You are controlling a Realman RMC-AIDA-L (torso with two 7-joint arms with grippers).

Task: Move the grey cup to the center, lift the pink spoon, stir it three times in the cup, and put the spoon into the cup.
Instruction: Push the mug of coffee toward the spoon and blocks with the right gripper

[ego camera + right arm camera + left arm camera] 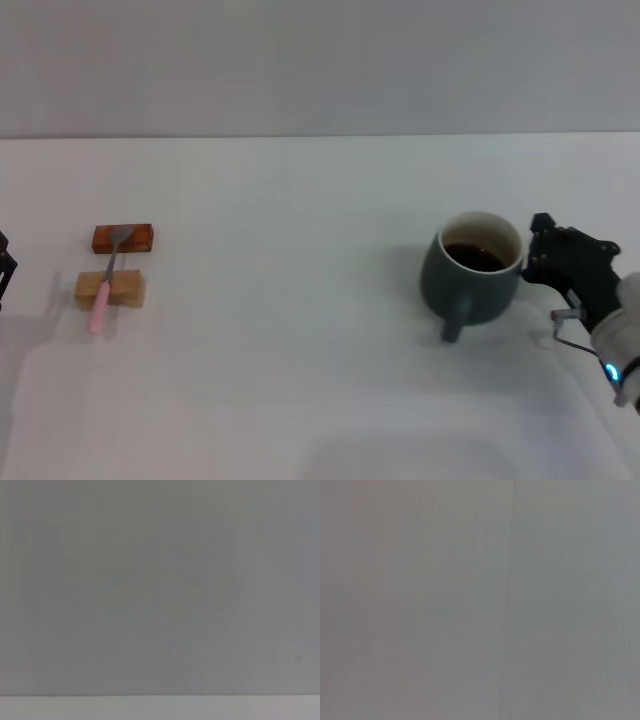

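The grey cup [475, 275] stands on the right side of the white table, dark liquid inside, its handle turned toward the front edge. My right gripper [548, 252] sits right against the cup's right side, at rim height. Far to the left lies the pink spoon [103, 290], its metal bowl on a brown block [137, 239] and its pink handle across a tan block [124, 290]. Only a dark sliver of my left gripper [4, 268] shows at the table's left edge. Both wrist views show nothing but plain grey surface.
The white tabletop [290, 300] stretches bare between the spoon's blocks and the cup. A grey wall [320, 60] runs behind the table's far edge.
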